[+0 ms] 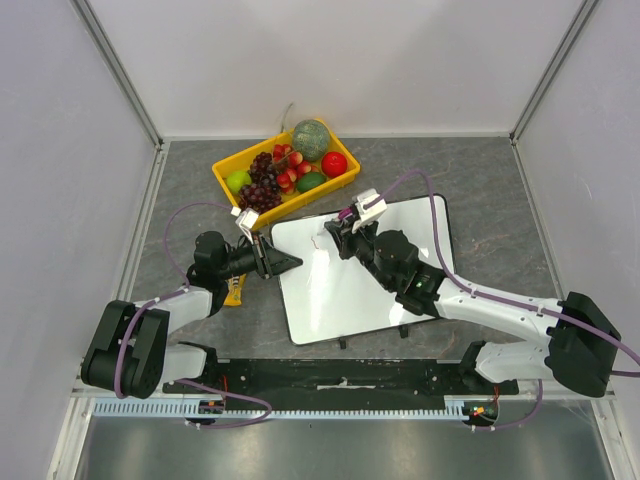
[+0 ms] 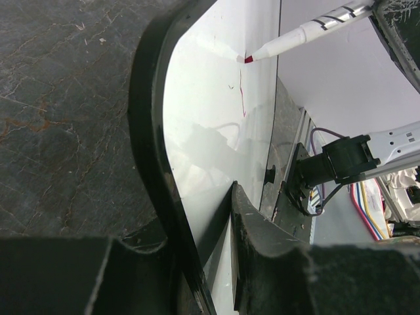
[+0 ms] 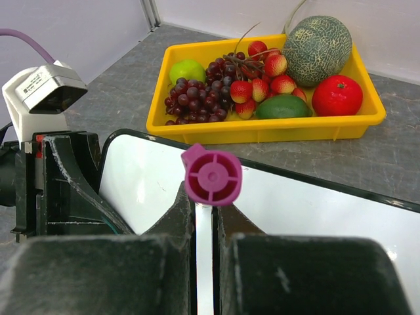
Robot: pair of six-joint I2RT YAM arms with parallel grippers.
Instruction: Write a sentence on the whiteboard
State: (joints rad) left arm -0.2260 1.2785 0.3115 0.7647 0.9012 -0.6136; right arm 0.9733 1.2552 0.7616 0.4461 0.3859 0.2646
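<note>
The whiteboard (image 1: 350, 285) lies flat in the middle of the table, with a thin black rim and two black clips on its near edge. My left gripper (image 1: 288, 263) is shut on the board's left edge; in the left wrist view the rim (image 2: 152, 164) runs between its fingers (image 2: 252, 230). My right gripper (image 1: 340, 226) is shut on a white marker with a magenta end (image 3: 211, 176). It holds the marker's red tip (image 2: 248, 59) on the board near the far left corner. A short red stroke (image 2: 241, 98) runs down from the tip.
A yellow tray (image 1: 232, 166) of fruit (melon, grapes, strawberries, apple, lime) stands just beyond the board's far left corner. A yellow-orange object (image 1: 235, 291) lies under my left arm. Grey walls close in the table on three sides.
</note>
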